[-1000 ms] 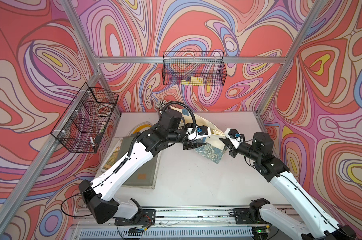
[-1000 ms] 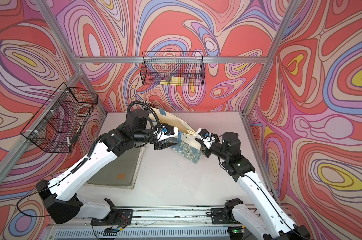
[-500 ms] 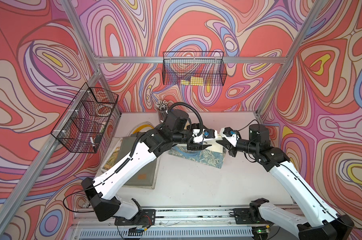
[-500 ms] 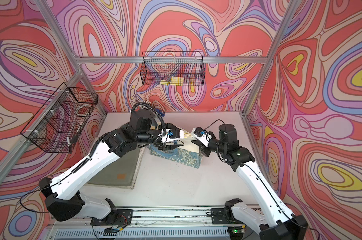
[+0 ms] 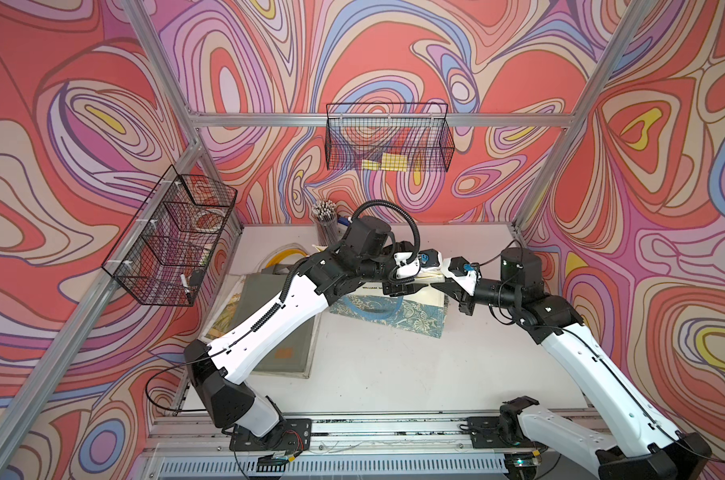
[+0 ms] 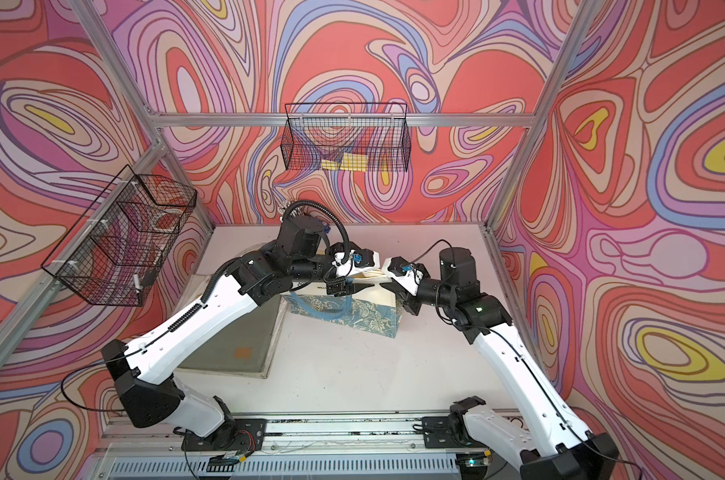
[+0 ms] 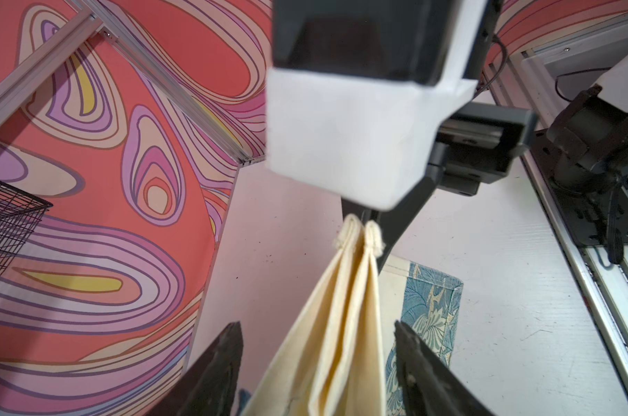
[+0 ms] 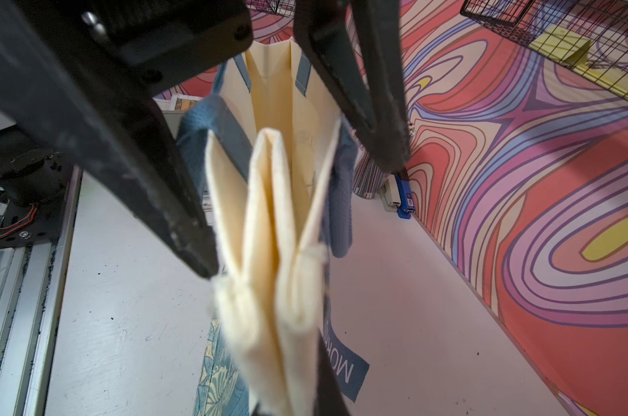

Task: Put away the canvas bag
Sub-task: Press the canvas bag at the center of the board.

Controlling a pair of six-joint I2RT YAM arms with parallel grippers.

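The cream-and-blue floral canvas bag (image 5: pixel 410 311) lay toward the far middle of the white desk (image 5: pixel 394 365), its folded cream edge lifted and pinched in the closed right claw (image 6: pixel 390 286), the left claw (image 7: pixel 315 324) spread either side of the cloth, gripping nothing.

— What closes this cell in?
— Walls (image 5: pixel 103 104) on three sides, printed with swirling bands of coral, pink, lilac, blue and yellow, set in aluminium frame rails (image 5: pixel 269 120).
— Anything fixed to them?
— A black wire basket (image 5: pixel 394 137) hangs from the rail on the back wall. A divided wire basket (image 5: pixel 169 245) hangs on a side wall.
— And underneath?
— A white counter (image 5: pixel 394 374), lightly scuffed, with a metal track (image 5: pixel 394 428) along its near edge. The light is bright and even.
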